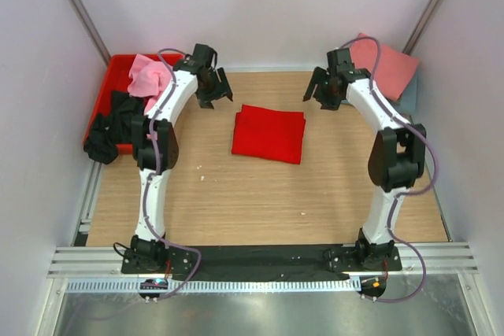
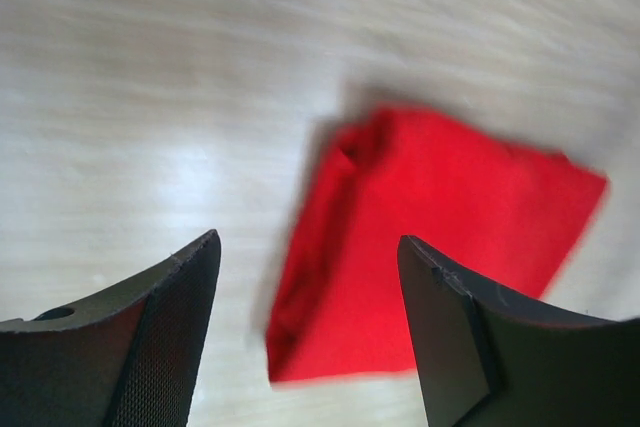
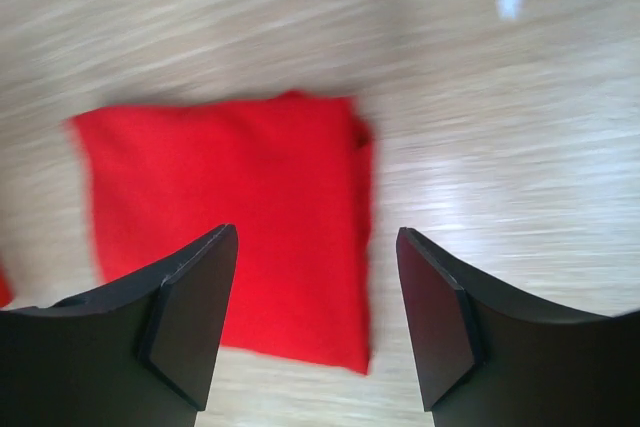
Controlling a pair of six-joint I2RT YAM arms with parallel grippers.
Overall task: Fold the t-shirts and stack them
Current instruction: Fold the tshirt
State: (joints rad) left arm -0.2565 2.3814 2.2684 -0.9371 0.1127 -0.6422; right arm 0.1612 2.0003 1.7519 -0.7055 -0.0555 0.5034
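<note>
A bright red t-shirt (image 1: pixel 268 134) lies folded in a flat rectangle on the middle of the wooden table; it also shows in the left wrist view (image 2: pixel 430 247) and in the right wrist view (image 3: pixel 230 217). My left gripper (image 1: pixel 216 94) hangs open and empty above the table, left of and behind the shirt. My right gripper (image 1: pixel 321 92) hangs open and empty, right of and behind it. A salmon pink shirt (image 1: pixel 386 64) lies folded on a grey-blue shirt (image 1: pixel 409 94) at the back right. A light pink shirt (image 1: pixel 150 76) and a black shirt (image 1: pixel 114 123) are bunched in the crate.
A rigid red plastic crate (image 1: pixel 118 68) stands at the back left corner, with the black shirt spilling over its front edge. White walls close in the table on three sides. Metal rails run along the near edge (image 1: pixel 260 261).
</note>
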